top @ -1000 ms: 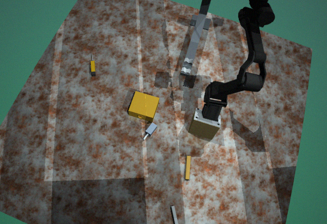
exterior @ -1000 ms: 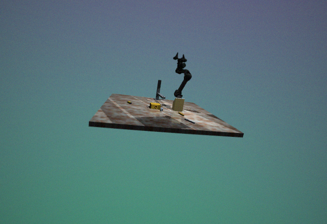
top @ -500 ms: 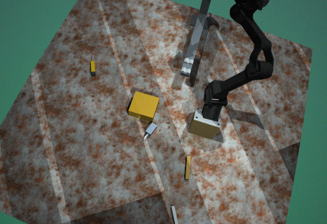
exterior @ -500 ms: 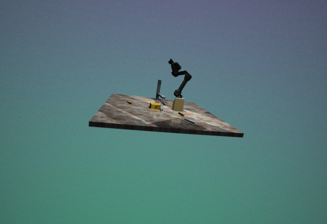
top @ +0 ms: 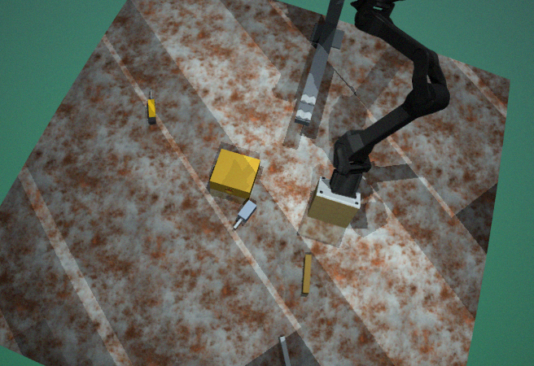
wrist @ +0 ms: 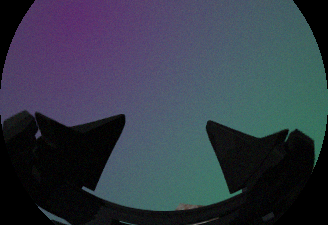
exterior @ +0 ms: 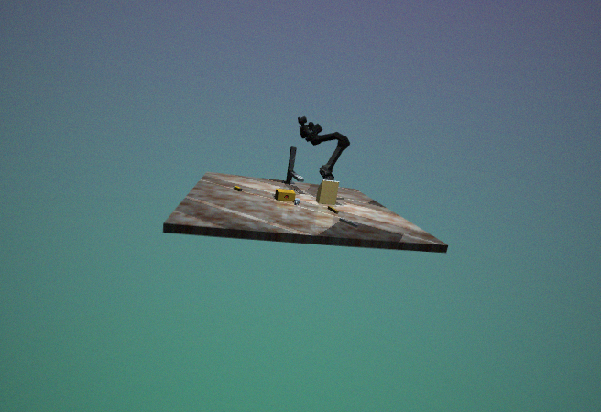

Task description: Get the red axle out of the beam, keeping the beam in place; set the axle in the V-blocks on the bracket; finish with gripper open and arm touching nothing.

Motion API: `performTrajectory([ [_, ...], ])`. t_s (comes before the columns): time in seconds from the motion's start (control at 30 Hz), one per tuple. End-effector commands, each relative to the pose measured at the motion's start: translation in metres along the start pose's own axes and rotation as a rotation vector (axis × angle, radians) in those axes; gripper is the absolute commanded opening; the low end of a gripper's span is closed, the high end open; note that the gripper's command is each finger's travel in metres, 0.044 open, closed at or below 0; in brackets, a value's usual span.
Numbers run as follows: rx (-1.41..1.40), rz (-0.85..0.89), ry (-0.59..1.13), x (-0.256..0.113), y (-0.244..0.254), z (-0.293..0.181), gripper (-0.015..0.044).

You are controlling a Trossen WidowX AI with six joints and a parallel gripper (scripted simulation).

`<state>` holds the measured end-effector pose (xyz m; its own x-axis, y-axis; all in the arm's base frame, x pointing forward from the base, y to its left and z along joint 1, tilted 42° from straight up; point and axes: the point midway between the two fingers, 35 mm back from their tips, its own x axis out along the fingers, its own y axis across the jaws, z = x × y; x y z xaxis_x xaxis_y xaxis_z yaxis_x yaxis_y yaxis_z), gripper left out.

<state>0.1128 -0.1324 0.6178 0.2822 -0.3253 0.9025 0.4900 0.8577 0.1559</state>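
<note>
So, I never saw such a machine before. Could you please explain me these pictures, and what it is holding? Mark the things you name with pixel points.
The machine is one black robot arm (top: 386, 128) (exterior: 333, 157), standing on a pale yellow block (top: 332, 210) (exterior: 328, 192). The first picture looks from above, the second from further away, the third from the arm's wrist, past its two open fingers. They hold nothing.

On the mottled table top (top: 129, 224) (exterior: 242, 213) are a yellow block, a tall grey bracket (top: 319, 63) (exterior: 290, 162), and some small pieces: a yellow bar (top: 306, 273) (exterior: 332, 209), for example.
</note>
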Motion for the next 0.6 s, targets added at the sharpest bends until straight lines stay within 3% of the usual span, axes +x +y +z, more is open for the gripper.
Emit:
performTrajectory([
  [0.0,0.069,-0.025,0.064,0.000,-0.004,-0.024,0.0440],
  [0.27,0.204,-0.057,0.204,-0.003,-0.004,-0.074,0.0440],
  [0.57,0.374,-0.131,0.442,-0.023,0.005,-0.162,0.0440],
])
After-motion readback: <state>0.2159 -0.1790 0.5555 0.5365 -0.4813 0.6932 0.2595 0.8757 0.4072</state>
